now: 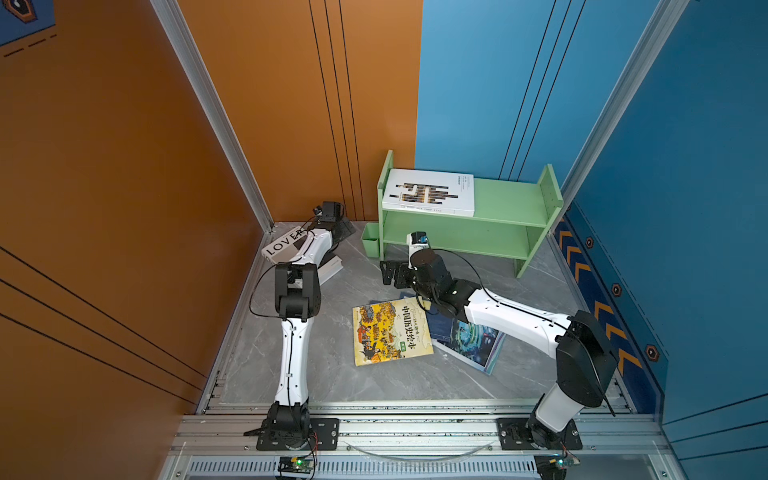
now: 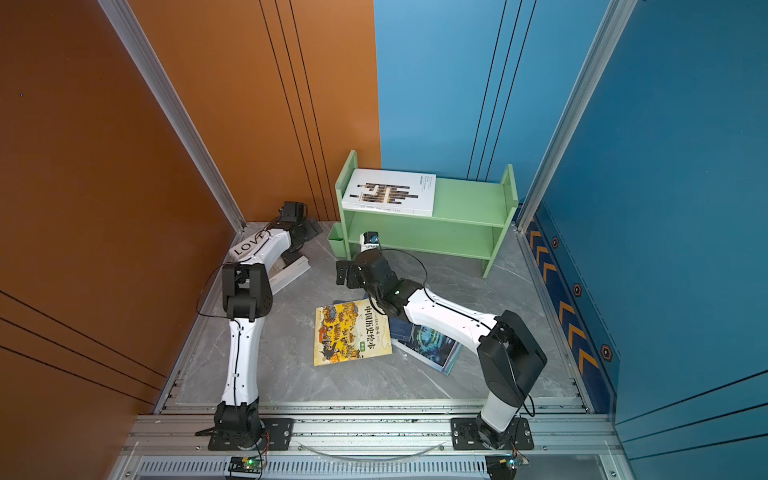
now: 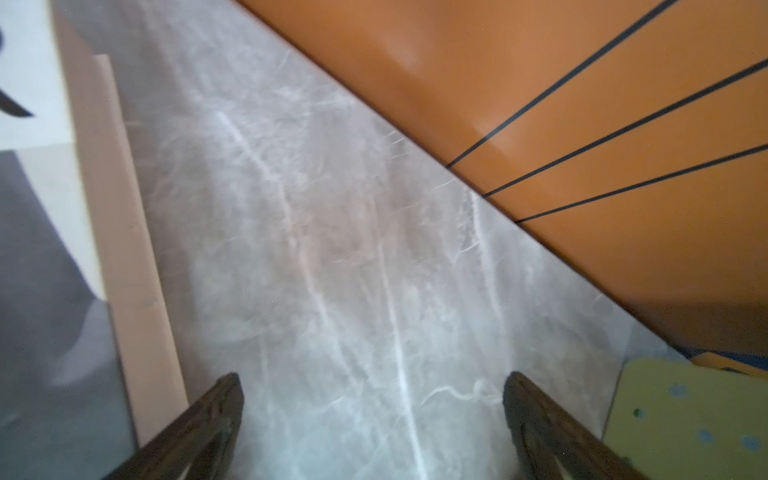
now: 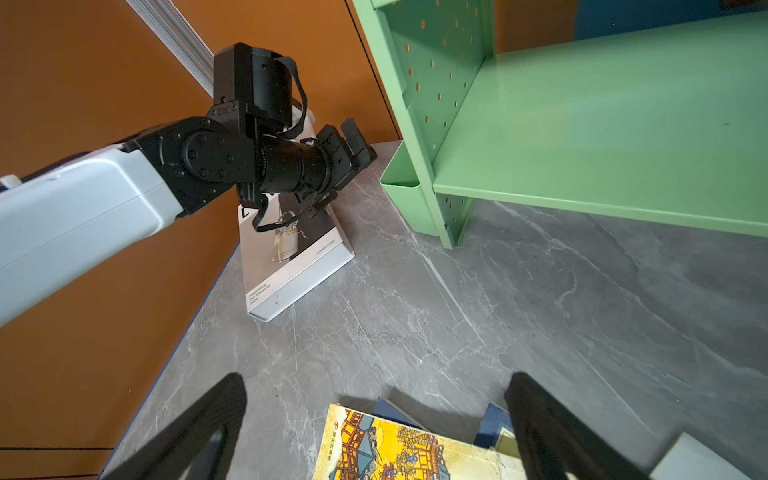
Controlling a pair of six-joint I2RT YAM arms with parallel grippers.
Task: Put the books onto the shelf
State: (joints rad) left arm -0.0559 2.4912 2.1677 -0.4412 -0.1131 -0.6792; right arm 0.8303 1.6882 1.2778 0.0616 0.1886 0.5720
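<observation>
Both top views: one white book (image 1: 430,193) lies on the top tier of the shelf (image 1: 511,199); the LOVER book (image 1: 277,248), yellow book (image 1: 390,332) and teal book (image 1: 473,341) lie on the table (image 1: 332,374). My left tool (image 3: 374,388) and right tool (image 4: 374,388) stand wide apart, gripping nothing.

In a top view, a white book (image 2: 390,193) lies flat on the top tier of the green shelf (image 2: 469,199), at its left end. On the floor (image 2: 436,270) a yellow book (image 2: 351,332) seems to overlap a teal book (image 2: 432,345), which the right arm (image 2: 449,316) partly hides. The "LOVER" book (image 2: 243,249) lies under the left arm (image 2: 241,357).
</observation>
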